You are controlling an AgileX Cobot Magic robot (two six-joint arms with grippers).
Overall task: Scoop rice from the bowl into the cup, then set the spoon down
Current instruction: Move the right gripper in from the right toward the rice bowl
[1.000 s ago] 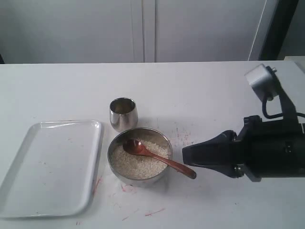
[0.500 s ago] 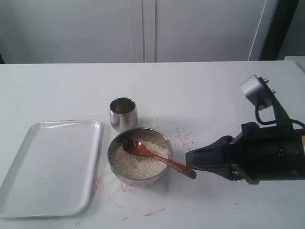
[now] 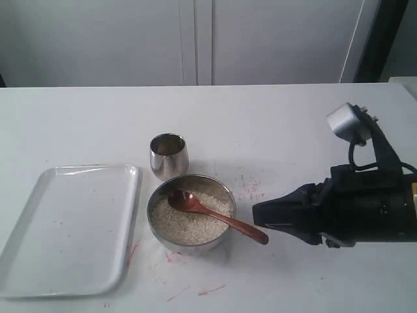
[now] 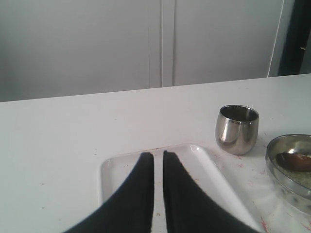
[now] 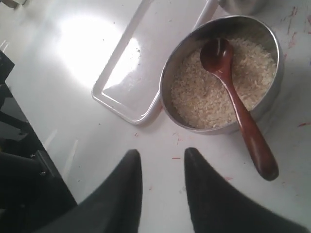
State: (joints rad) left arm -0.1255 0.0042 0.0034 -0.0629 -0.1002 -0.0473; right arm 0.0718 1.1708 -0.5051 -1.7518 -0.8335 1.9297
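- On the white bench (image 3: pixel 293 130), well short of its far edge, stands the round shiny stainless-steel bowl (image 3: pixel 189 246), holding a bed of small off-white rice grains (image 3: pixel 189 228).
- The reddish-brown glossy wooden spoon (image 3: pixel 219 218) lies with its oval head on the rice. Its slim handle leans across the bowl's rim and its end juts out over the bench.
- The black right pincer (image 3: pixel 255 214) hangs well above the bench, its tips pointing at the bowl.
- Its two fingers (image 5: pixel 199 194) stand apart with nothing between them. In the right wrist view the handle end sits off to one side of the gap, clear of both.
- The small shiny steel tumbler cup (image 3: pixel 169 155) stands upright just beside the bowl, on the side nearer the bench's far edge, with a narrow gap between them.
- The white rectangular tray with rounded corners (image 3: pixel 71 228) lies flat beside the bowl, on the side away from the right pincer.
- The black left pincer (image 4: pixel 156 155) shows only in its own wrist view, above the tray. Its fingers are drawn almost together with a thin slit between them, holding nothing.
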